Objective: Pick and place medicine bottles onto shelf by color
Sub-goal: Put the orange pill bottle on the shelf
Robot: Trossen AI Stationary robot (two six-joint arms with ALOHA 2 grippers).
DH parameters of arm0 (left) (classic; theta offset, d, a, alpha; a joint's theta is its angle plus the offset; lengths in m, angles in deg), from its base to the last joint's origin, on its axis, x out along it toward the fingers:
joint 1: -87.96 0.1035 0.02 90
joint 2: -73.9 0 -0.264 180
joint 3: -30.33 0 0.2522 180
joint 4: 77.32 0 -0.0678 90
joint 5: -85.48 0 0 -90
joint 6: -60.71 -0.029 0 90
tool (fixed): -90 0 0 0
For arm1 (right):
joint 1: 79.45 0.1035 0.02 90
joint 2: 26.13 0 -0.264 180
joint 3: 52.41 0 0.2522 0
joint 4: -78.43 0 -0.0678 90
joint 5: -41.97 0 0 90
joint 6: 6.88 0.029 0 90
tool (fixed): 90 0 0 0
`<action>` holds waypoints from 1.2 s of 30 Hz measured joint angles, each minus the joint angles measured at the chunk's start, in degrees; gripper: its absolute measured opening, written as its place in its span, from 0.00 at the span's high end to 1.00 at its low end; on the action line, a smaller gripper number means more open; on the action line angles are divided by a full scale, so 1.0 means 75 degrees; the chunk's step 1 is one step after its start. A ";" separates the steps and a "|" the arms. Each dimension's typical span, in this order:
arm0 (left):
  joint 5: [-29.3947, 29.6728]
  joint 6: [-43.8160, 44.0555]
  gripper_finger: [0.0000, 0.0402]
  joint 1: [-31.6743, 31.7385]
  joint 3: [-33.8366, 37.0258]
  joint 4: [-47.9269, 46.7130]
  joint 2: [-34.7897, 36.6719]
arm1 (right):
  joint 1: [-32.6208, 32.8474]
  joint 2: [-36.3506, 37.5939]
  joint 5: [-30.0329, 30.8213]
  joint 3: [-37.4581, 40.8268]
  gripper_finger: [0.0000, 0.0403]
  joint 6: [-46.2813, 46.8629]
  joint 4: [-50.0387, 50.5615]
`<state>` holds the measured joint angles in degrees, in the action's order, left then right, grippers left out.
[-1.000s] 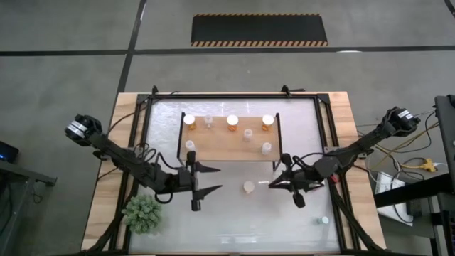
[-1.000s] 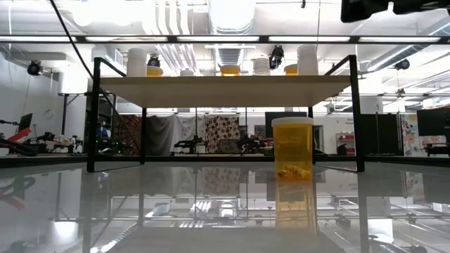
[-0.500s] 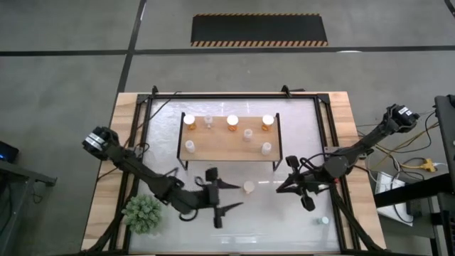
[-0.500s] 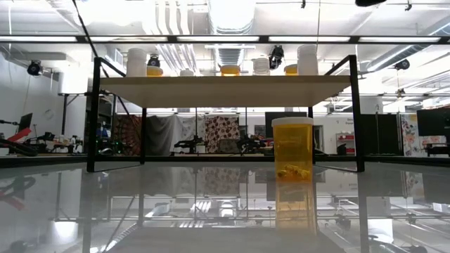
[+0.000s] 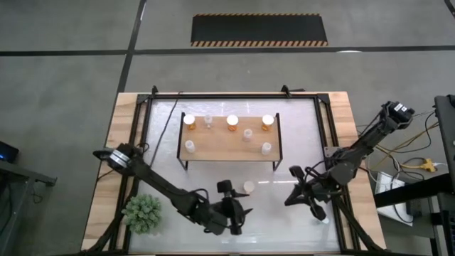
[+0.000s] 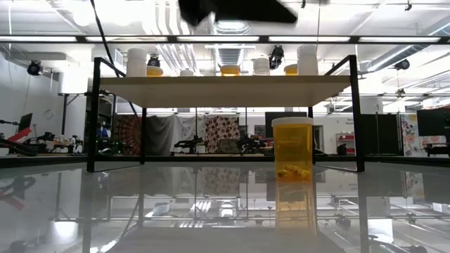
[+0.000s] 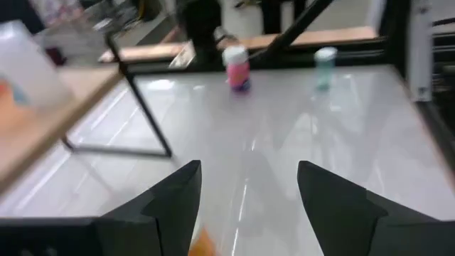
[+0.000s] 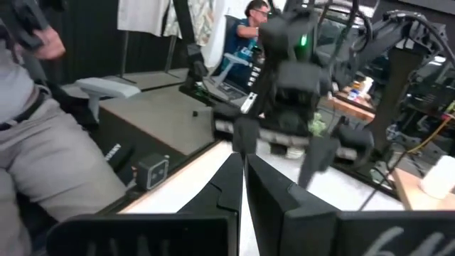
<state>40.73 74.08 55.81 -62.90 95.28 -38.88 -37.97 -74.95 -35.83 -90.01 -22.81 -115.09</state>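
Observation:
An orange medicine bottle [image 5: 249,187] with a white cap stands upright on the glass table top, just in front of the shelf; it also shows in the low view [image 6: 292,158]. The shelf [image 5: 227,142], a light-wood board on black legs, carries several white-capped bottles, some orange [image 5: 232,121], some clear [image 5: 266,148]. My left gripper [image 5: 244,210] is open, just near and left of the orange bottle, whose orange edge [image 7: 202,245] shows low between its fingers [image 7: 249,169]. My right gripper [image 5: 290,193] is shut and empty, to the bottle's right.
A reddish bottle [image 7: 237,67] and a greenish bottle [image 7: 325,57] stand on the glass toward the near right; the greenish one shows beside my right arm [image 5: 324,220]. A green spiky plant [image 5: 143,213] sits near left. People sit off the table's near and left sides.
My left gripper has swept from in front of the shelf's left end toward the table's right and near edge, arriving beside the orange bottle. My right gripper has drawn back from the bottle toward the table's right and near edge. The bottle has stayed in place.

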 joint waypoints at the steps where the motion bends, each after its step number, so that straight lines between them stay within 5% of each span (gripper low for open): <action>1: 0.0069 0.0242 0.46 0.0019 0.0004 -0.0004 -0.0108 | 0.0056 0.0000 0.0023 0.0002 0.97 0.0055 0.0003; 12: 0.0246 0.1611 0.44 0.0240 -0.0032 0.0095 -0.1021 | 0.0373 -0.0218 0.0804 0.0015 0.97 0.0186 -0.0048; 25: 0.0461 0.1970 0.18 0.0625 0.0035 0.0045 -0.1111 | 0.0370 -0.0216 0.0803 0.0017 0.97 0.0188 -0.0061; 36: 0.0439 0.2382 0.17 0.0858 0.0052 0.0032 -0.1244 | 0.0370 -0.0216 0.0800 0.0017 0.97 0.0252 -0.0036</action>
<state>44.02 91.95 62.25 -62.50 95.52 -48.21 -35.20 -76.56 -29.84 -89.87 -20.92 -115.36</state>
